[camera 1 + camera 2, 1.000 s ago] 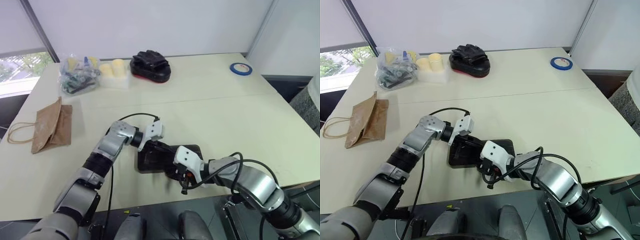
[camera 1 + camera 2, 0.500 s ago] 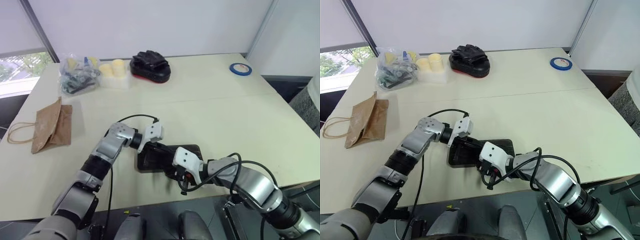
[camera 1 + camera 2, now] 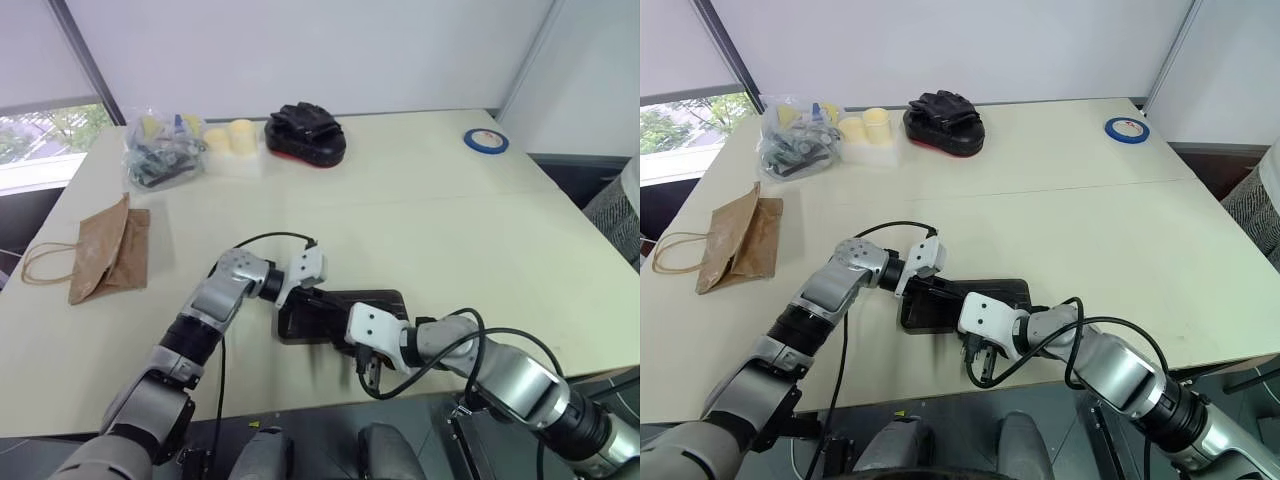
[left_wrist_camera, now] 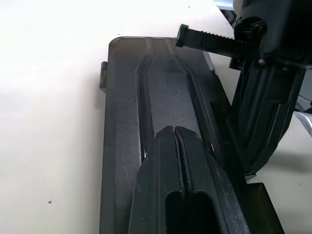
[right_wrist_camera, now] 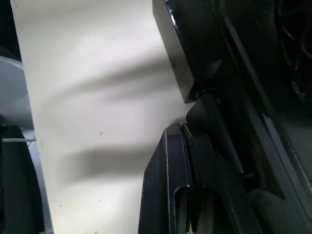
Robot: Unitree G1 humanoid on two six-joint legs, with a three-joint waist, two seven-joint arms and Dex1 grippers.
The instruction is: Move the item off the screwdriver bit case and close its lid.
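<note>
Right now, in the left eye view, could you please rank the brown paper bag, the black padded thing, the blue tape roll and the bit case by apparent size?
1. Brown paper bag
2. Bit case, partly covered by the grippers, so unsure against the bag
3. Black padded thing, farther from the camera
4. Blue tape roll

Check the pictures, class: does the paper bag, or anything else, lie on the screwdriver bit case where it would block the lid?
Nothing visible does. The paper bag lies on the table's left side, far from the screwdriver bit case. The lid looks flat on the case, with the shut left gripper over it and the right gripper at its near edge.
</note>
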